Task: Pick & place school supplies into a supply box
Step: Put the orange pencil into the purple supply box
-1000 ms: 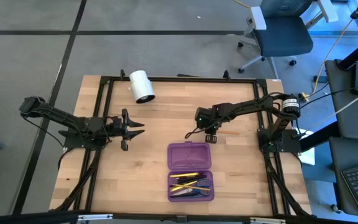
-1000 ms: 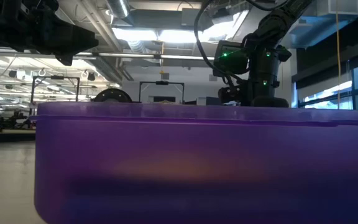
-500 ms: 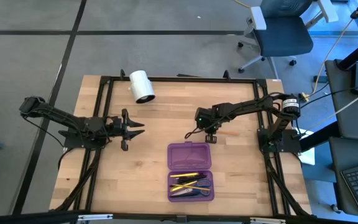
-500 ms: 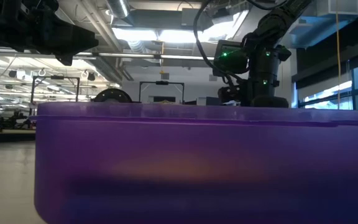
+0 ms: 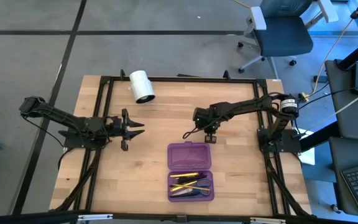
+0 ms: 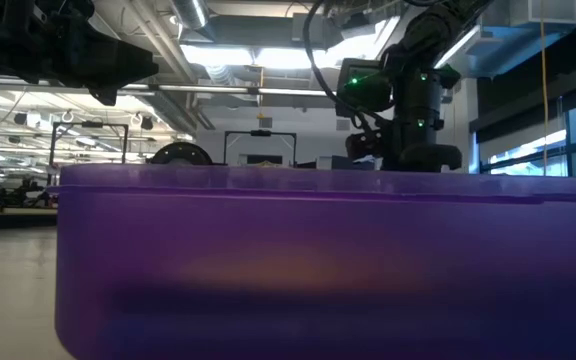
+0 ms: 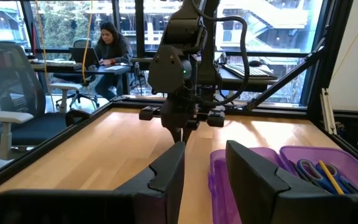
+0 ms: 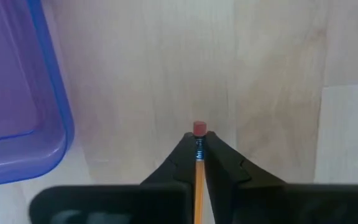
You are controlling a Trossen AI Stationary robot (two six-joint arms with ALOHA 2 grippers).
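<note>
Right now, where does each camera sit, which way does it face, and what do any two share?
High: overhead, straight down; both arms, the purple case.
Low: table height, against the case wall; right arm behind.
Left wrist: behind the open left hand, facing the right arm and case.
Right wrist: looking down past the right hand, shut on an orange pencil.
Shared: all four show the case.

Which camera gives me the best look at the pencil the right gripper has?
The right wrist view: the pencil sits pinched between the right gripper fingers, pink eraser tip poking out over bare wood. The high view hides it beneath the gripper, the low view blocks it behind the purple case, and the left wrist view shows only the gripper.
</note>
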